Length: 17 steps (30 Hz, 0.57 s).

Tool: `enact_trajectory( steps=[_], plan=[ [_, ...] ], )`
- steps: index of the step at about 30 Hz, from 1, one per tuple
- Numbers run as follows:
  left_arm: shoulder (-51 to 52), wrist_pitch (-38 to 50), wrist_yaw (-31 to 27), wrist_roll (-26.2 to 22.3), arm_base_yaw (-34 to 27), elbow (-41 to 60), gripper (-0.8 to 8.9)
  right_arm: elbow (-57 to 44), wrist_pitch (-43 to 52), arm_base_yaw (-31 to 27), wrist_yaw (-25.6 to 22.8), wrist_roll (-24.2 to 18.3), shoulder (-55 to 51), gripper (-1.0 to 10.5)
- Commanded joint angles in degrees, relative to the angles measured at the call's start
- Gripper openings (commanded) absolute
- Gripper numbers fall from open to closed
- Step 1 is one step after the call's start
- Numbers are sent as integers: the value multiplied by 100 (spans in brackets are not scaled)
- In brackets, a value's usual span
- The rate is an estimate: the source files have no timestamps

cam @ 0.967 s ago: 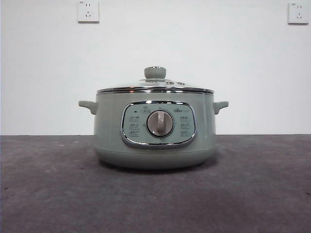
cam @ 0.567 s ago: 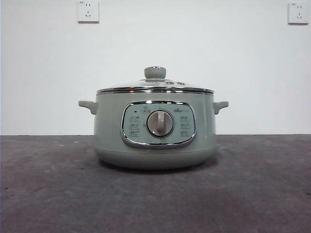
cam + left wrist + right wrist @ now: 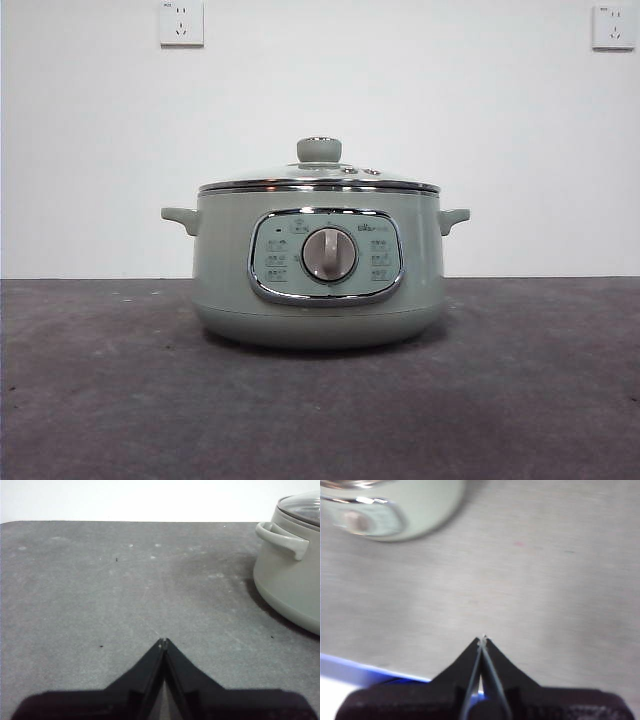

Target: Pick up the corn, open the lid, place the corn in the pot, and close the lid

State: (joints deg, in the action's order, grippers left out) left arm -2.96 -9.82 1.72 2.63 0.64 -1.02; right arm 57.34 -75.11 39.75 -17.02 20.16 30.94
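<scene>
Corn shows in none of the views, so which way it lies from either gripper, and how its long axis runs, cannot be told. The pot (image 3: 318, 265) stands mid-tabletop (image 3: 100, 400) with the lid (image 3: 318, 180) seated. The left gripper (image 3: 163, 641) and right gripper (image 3: 483, 639) hang over bare tabletop, jaws pressed together and empty, the pot off to one side of each.

1. we can read no text on the pot (image 3: 318, 300); its control panel (image 3: 326, 255) shows small icons and a tiny brand mark, too small to make out.
2. the wall sockets (image 3: 181, 23) carry no legible markings.
</scene>
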Motion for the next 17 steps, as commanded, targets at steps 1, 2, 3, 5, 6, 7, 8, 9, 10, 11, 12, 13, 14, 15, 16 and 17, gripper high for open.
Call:
enact_trajectory(
  steps=[1,2,3,5,6,7,8,9,10,11,12,13,14,15,16,17],
  plan=[
    [-26,31,17,28,-9,59,-3,-48,201,-13,-608,-79,-31,-1],
    [-42,31,17,28,-9,59,-2,-94,503,-55,-1019,-166,-92,-1],
    [-55,31,17,28,-9,59,-2,-166,833,-109,-1263,-310,-140,-1],
    [-61,31,17,28,-9,59,-2,-481,1853,-332,-1381,-892,-315,-1],
    [-66,28,17,28,-9,59,-3,-691,2367,-459,-1266,-1163,-420,-1],
    [-68,31,17,28,-9,59,-3,-940,2905,-605,-1082,-1436,-542,-1],
    [-70,31,20,28,-9,59,-2,-1318,3593,-822,-745,-1753,-734,-1],
    [-72,31,17,31,-9,59,-3,-1620,4061,-994,-457,-1932,-890,-1],
    [-76,31,17,28,-9,59,-2,-1939,4511,-1169,-166,-2072,-1043,-1],
    [-79,31,17,28,-9,59,-2,-2319,5003,-1384,138,-2194,-1222,-1],
    [-81,31,17,28,-9,59,-2,-2706,5473,-1598,409,-2256,-1394,-1],
    [-81,31,17,28,-9,59,-2,-3029,5845,-1777,605,-2295,-1528,-1],
    [-81,31,17,28,-9,59,-2,-3445,6284,-2006,833,-2299,-1690,-1],
    [-81,31,17,28,-9,59,-2,-3744,6561,-2166,968,-2297,-1794,-1],
    [-81,31,17,28,-9,59,-2,-4019,6793,-2319,1067,-2297,-1897,-1],
    [-81,31,17,28,-9,59,-2,-4343,6975,-2511,1152,-2297,-2031,-1]
  ],
)
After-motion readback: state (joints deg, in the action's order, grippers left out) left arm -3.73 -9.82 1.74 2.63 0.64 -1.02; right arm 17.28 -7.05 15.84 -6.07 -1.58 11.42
